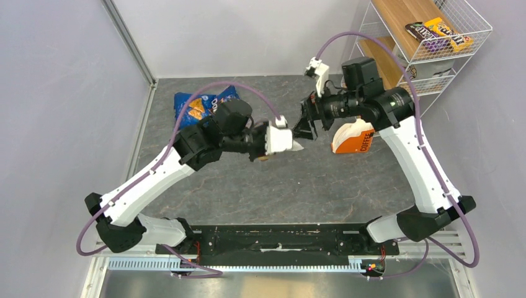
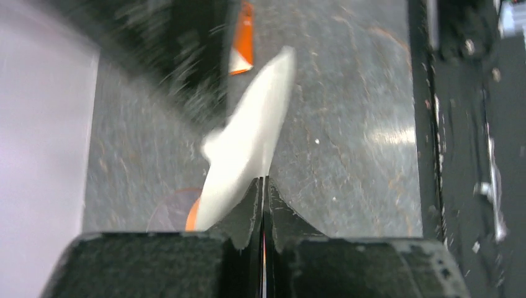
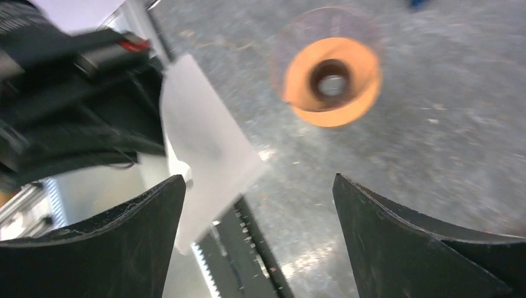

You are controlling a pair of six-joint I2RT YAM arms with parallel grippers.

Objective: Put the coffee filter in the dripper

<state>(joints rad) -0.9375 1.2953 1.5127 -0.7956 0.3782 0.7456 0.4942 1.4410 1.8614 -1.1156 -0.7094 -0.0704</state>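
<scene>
My left gripper (image 1: 294, 145) is shut on the coffee filter (image 1: 298, 147), a flat white paper piece held above the table. In the left wrist view the filter (image 2: 248, 143) sticks out from between the closed jaws (image 2: 263, 183). The orange dripper (image 3: 332, 81) stands on the table with its dark centre up; only a sliver of it (image 2: 193, 216) shows under the filter, and it is mostly hidden under the left gripper in the top view (image 1: 263, 158). My right gripper (image 1: 307, 127) is open and empty, facing the filter (image 3: 205, 143) close by, not touching it.
The orange-and-white coffee pack (image 1: 353, 138) stands right of the grippers. A blue chip bag (image 1: 205, 102) lies at the back left. A wire shelf (image 1: 434, 37) with candy packs stands at the far right. A clear round rim (image 3: 329, 22) surrounds the dripper.
</scene>
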